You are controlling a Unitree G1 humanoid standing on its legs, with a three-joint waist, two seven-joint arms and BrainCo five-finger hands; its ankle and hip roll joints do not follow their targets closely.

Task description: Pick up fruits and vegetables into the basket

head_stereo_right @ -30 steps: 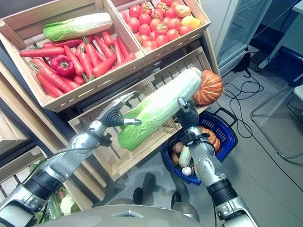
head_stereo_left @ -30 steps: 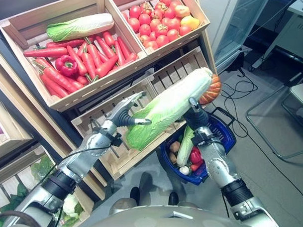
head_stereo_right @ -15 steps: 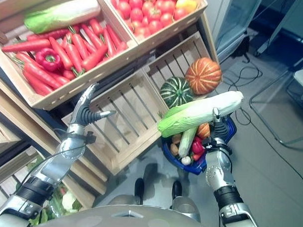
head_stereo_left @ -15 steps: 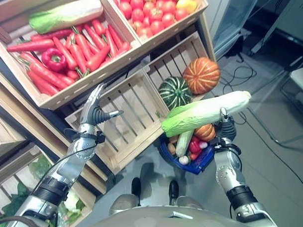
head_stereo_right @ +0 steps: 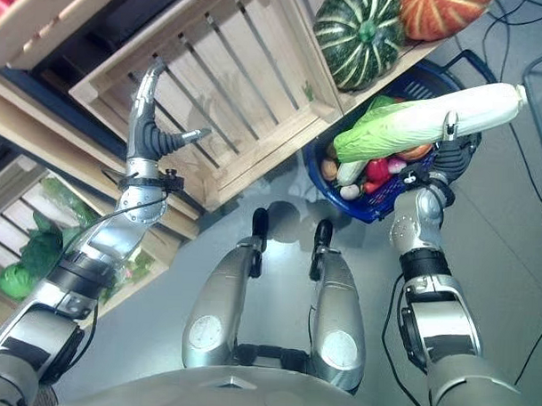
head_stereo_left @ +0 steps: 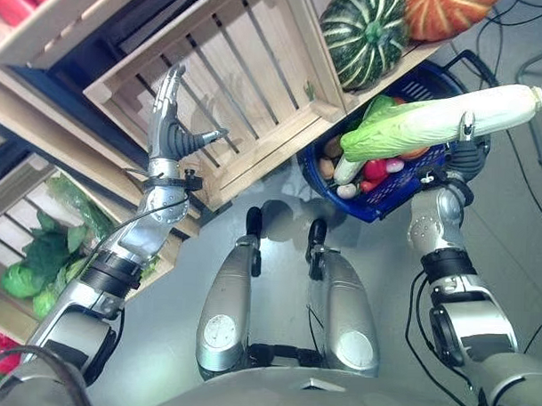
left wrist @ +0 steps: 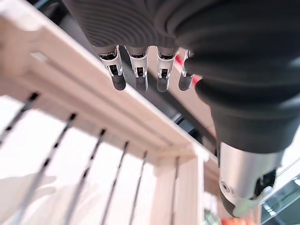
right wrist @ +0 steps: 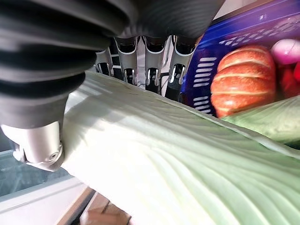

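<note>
Above the blue basket: napa cabbage, lying level, clamped in right hand. Beside basket: empty slatted wooden crate; striped green squash and orange pumpkin just behind. Left hand, fingers straight, before crate.

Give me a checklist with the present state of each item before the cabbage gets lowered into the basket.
1. Grip: right hand curled round the cabbage near its white end: ok.
2. Position: the cabbage lies level across the basket, but its white end juts out past the rim: not ok for a straight drop.
3. Room inside: the basket already holds a second cabbage, a red pepper and a small pumpkin; space for a long item: cannot tell.
4. Left hand: open, up by the wooden crate, away from the basket: ok.
5. Squashes on the shelf above the basket, green and orange: apart from the cabbage: ok.
</note>
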